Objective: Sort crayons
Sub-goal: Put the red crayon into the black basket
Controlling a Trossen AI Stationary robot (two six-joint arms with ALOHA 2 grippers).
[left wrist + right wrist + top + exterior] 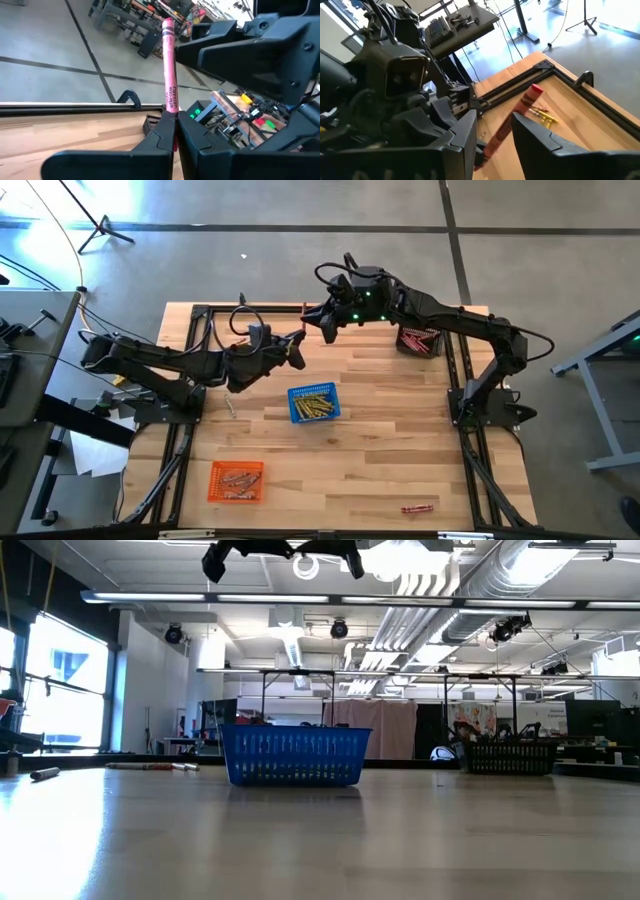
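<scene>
In the left wrist view the left pincer [172,137] sits clenched on the lower end of a pink crayon [169,70], which stands up toward the right arm; we judge this a handover, so we should keep our grip until the other side closes. In the right wrist view the right pincer [495,132] is parted around that crayon, not yet pinching. From above, both pincers meet over the desk [380,440], behind the blue basket [313,403].

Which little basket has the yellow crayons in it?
The blue basket in the middle of the table holds yellow crayons. The orange basket holds tan ones, and the dark basket red ones.
</scene>
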